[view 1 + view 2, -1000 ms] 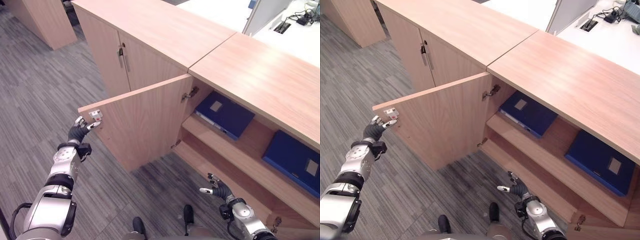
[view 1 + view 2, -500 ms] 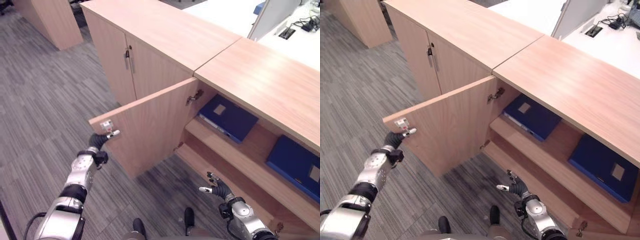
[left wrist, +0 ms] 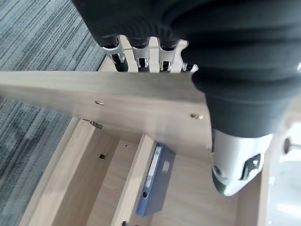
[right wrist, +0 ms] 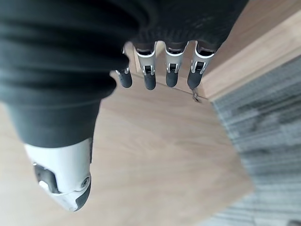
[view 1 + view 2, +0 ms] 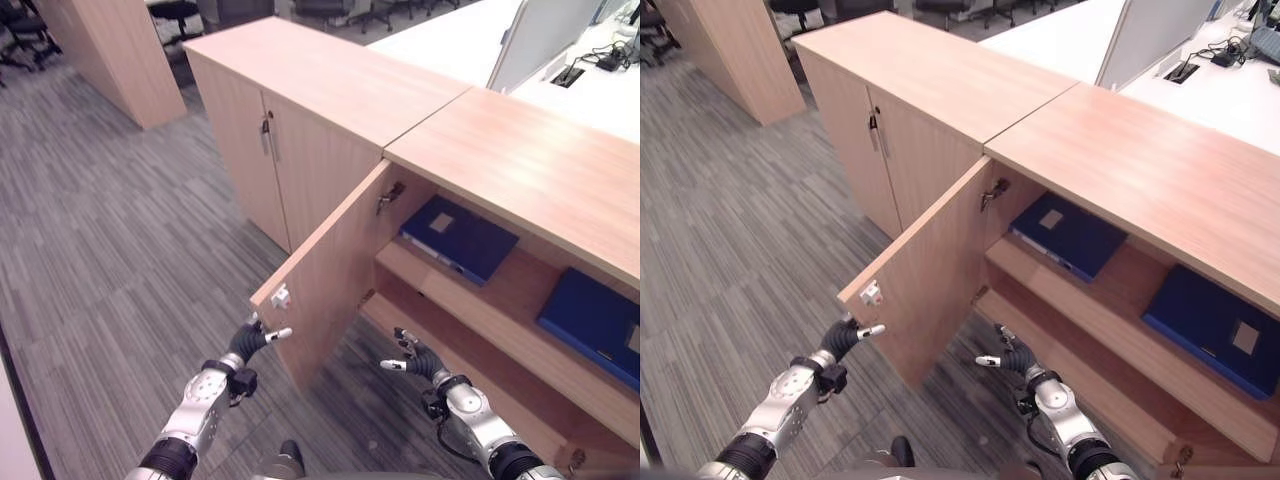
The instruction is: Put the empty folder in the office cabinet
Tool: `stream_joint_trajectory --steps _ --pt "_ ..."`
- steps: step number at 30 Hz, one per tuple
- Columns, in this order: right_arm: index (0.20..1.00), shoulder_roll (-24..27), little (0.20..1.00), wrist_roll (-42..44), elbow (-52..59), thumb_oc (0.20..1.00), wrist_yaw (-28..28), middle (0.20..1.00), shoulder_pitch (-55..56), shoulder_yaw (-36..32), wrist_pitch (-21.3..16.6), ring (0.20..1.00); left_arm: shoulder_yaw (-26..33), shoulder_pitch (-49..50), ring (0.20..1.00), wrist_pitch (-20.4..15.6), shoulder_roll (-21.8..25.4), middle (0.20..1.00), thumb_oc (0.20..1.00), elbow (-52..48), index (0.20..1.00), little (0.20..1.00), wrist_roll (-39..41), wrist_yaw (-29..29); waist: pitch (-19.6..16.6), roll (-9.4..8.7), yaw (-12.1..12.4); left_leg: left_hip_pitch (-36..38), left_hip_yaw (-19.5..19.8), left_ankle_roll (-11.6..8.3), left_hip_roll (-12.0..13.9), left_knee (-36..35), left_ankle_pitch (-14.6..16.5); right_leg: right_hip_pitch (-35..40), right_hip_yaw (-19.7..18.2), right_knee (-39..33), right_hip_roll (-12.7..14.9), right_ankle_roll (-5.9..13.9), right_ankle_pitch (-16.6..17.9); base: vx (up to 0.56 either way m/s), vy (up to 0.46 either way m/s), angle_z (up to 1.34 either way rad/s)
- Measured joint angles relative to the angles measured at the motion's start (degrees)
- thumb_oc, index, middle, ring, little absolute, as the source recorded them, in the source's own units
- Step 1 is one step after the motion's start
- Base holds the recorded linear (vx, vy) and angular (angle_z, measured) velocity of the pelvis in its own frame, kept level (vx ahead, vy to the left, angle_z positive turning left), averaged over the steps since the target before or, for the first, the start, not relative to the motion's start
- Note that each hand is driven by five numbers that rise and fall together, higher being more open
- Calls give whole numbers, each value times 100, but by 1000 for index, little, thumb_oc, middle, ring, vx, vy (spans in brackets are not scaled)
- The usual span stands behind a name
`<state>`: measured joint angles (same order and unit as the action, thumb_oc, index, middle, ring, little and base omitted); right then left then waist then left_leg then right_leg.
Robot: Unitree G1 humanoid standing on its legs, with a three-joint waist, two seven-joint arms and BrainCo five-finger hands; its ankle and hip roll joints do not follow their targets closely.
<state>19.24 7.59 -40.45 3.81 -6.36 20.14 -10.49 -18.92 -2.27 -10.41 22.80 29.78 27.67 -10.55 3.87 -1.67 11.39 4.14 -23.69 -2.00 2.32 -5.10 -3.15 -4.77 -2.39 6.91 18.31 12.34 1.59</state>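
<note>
Reaching with the left hand (image 5: 252, 340), fingers straight and loose, at the free edge of the cabinet door (image 5: 335, 268), half shut; right hand (image 5: 415, 358) hanging empty, fingers relaxed, near the lower shelf (image 5: 470, 310). Beyond, blue folder (image 5: 458, 238) already lying inside, well apart from both hands; door closing probably left

The open office cabinet (image 5: 520, 180) stands on a grey striped carpet floor (image 5: 110, 250) and has two wooden shelves inside. On the upper shelf (image 5: 500, 300) two dark blue folders lie flat and well apart: one (image 5: 458, 237) near the door hinge, the other (image 5: 592, 322) further to the right. The lower shelf (image 5: 470, 375) is below it.
</note>
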Motion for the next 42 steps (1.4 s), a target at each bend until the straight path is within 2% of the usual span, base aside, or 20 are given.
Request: stream_joint_trajectory --steps 6,11,13,15,16,17,18,20,21,22,23,24,26,27,28,29,30,32,38,42 --pt "1000 287 1000 2 -1 1000 -35 1000 268 -72 116 1000 -149 442 1000 89 -112 1000 1000 -7 1000 1000 -17 -12 -232 308 -247 118 173 -314 410 -3 -16 385 12 -942 -460 -56 182 -79 -244 -35" --pt "1000 252 1000 14 1 1000 -49 1000 333 -22 113 1000 -479 385 1000 113 -218 1000 1000 -77 1000 1000 13 33 -280 312 -535 46 191 -418 529 -14 -68 242 -84 -1003 -612 -19 286 -121 -218 -21" --pt "1000 240 1000 20 1 1000 -104 1000 313 0 104 1000 -803 26 1000 237 -354 1000 1000 -69 1000 1000 12 29 -291 300 -765 7 -4 -505 674 3 -145 -253 -165 -441 -794 -68 310 -155 -309 -65" --pt "1000 136 1000 22 -14 1000 -128 1000 200 79 98 1000 -793 -133 1000 281 -353 1000 1000 1 1000 1000 17 111 -276 193 -835 80 -132 -573 704 70 -42 -772 -300 167 -1019 -312 165 -102 -174 -117" --pt "1000 130 1000 23 -33 1000 -158 1000 148 70 97 1000 -808 -304 1000 283 -428 1000 1000 152 1000 1000 15 136 -256 190 -857 103 395 -430 586 156 120 -857 -574 173 -1154 -388 174 -80 -145 -135" --pt "1000 143 1000 26 -33 1000 -164 1000 138 47 95 1000 -813 -422 1000 284 -475 1000 1000 222 1000 1000 15 159 -207 130 -868 93 688 -373 512 215 233 -893 -719 151 -1219 -421 207 -25 -147 -126" --pt "1000 162 1000 27 -32 1000 -171 1000 121 16 96 1000 -818 -544 1000 284 -467 1000 1000 253 1000 1000 14 178 -204 215 -843 57 926 -304 447 256 316 -886 -807 124 -1249 -396 247 7 -103 -82" --pt "1000 239 1000 29 -203 1000 -254 1000 134 -51 88 1000 -886 -958 1000 264 -671 1000 1000 264 1000 1000 -2 186 -142 224 -1016 138 955 -249 482 362 465 -900 -862 -101 -1358 -388 331 118 -99 -111" --pt "1000 261 1000 29 -283 1000 -259 1000 132 -40 87 1000 -633 -1144 1000 249 -882 1000 1000 502 1000 1000 7 408 -121 230 -1082 264 752 -342 556 323 561 -949 -708 -291 -1431 -457 329 183 -89 -135" --pt "1000 244 1000 31 -279 1000 -259 1000 130 -52 79 1000 -571 -1157 1000 203 -846 1000 1000 521 1000 1000 4 445 -98 311 -995 256 567 -368 740 291 620 -1060 -610 107 -1522 -461 283 113 -35 -116" --pt "1000 232 1000 30 -287 1000 -248 1000 180 -37 89 1000 -553 -1167 1000 117 -709 1000 1000 566 1000 1000 3 466 -134 231 -966 330 439 -433 768 362 712 -1313 -418 1082 -1615 -464 -178 103 5 -63" --pt "1000 253 1000 31 -290 1000 -253 1000 171 -52 95 1000 -539 -1172 1000 52 -672 1000 1000 640 1000 1000 -4 464 -102 162 -999 450 460 -386 703 399 733 -1310 -421 1164 -1620 -746 -311 107 4 -35" --pt "1000 318 1000 32 -289 1000 -258 1000 134 -70 90 1000 -520 -1156 1000 48 -706 1000 1000 678 1000 1000 -4 507 -109 221 -902 383 609 -300 743 674 629 -1119 -606 814 -1730 -854 -141 130 31 -40" --pt "1000 264 1000 31 -288 1000 -253 1000 110 -59 87 1000 -387 -1107 1000 42 -662 1000 1000 779 1000 1000 -16 511 -65 110 -844 248 653 -287 728 1013 726 -862 -849 396 -1673 -968 78 104 48 -84" --pt "1000 217 1000 33 -243 1000 -251 1000 169 -51 57 1000 -329 -1050 1000 44 -650 1000 1000 879 1000 1000 -67 532 -107 50 -856 279 767 -295 531 570 718 -527 -1007 -217 -1550 -937 357 90 69 -83" --pt "1000 236 1000 33 -239 1000 -245 1000 185 -43 54 1000 -258 -1056 1000 42 -674 1000 1000 888 1000 1000 -156 551 -150 134 -935 256 769 -281 456 20 656 -411 -982 -538 -1585 -782 468 70 63 -99" --pt "1000 168 1000 34 -249 1000 -239 1000 243 19 72 1000 -133 -1022 1000 19 -698 1000 1000 938 1000 1000 -215 553 -192 192 -925 280 805 -334 490 -46 332 -318 -955 -715 -1608 -667 544 84 113 -65" --pt "1000 -63 1000 31 -224 1000 -129 1000 618 57 57 1000 18 -1048 1000 -56 -560 1000 1000 1135 1000 1000 -243 567 -387 -167 -1109 348 584 -319 319 -3 353 -322 -959 -943 -1473 -506 616 116 124 -55" --pt "1000 -96 1000 31 -221 1000 39 1000 1065 -38 59 1000 949 -1181 1000 -73 -205 1000 1000 2024 1000 1000 -450 777 -441 -153 -1521 681 -99 -271 197 -4 514 -224 -1262 -1183 -1439 -382 890 60 89 -57" --pt "1000 -27 1000 31 -174 1000 132 1000 1114 -142 16 1000 1490 -1473 1000 -89 155 1000 1000 2497 1000 1000 -439 801 -459 -183 -1547 710 -356 -347 247 -12 559 -339 -1369 -1215 -1533 -413 874 12 66 -37"
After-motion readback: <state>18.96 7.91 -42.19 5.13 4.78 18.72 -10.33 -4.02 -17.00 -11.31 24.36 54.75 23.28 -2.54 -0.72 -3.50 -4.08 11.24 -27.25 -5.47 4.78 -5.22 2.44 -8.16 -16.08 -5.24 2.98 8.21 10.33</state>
